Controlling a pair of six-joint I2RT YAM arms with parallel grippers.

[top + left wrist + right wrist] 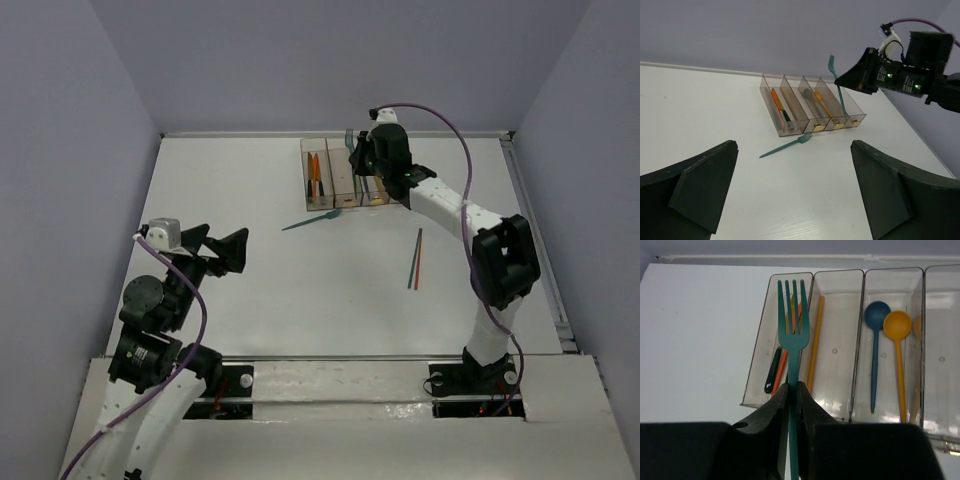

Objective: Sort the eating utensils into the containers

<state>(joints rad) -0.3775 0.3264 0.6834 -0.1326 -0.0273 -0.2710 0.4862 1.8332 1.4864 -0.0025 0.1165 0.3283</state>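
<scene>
Up at the far edge of the table (pixel 250 300), the top camera shows my right gripper (pixel 358 152) pinched tight on a teal fork (pixel 348 135), hanging over the containers (pixel 305 185). My left gripper (pixel 215 250) sits near the left edge, wide open with nothing in it. A second teal fork (pixel 312 221) lies on the table just by the near end of the containers. Two more utensils (pixel 415 259) lie side by side toward the right edge.

From the left wrist camera, the teal fork in my grip stands nearly straight up, prongs on top. Its bottom end looks close to the containers on the right side of the row, where the spoons (pixel 816 95) lie. If I let go there, it could land with the spoons, and I think that is the wrong home.

From the right wrist camera, the fork seems to sit over a wall between two containers, so I cannot tell which one is really under it. A drop now could hit that wall and bounce out onto the table. Going lower could also bump the containers and push them.
</scene>
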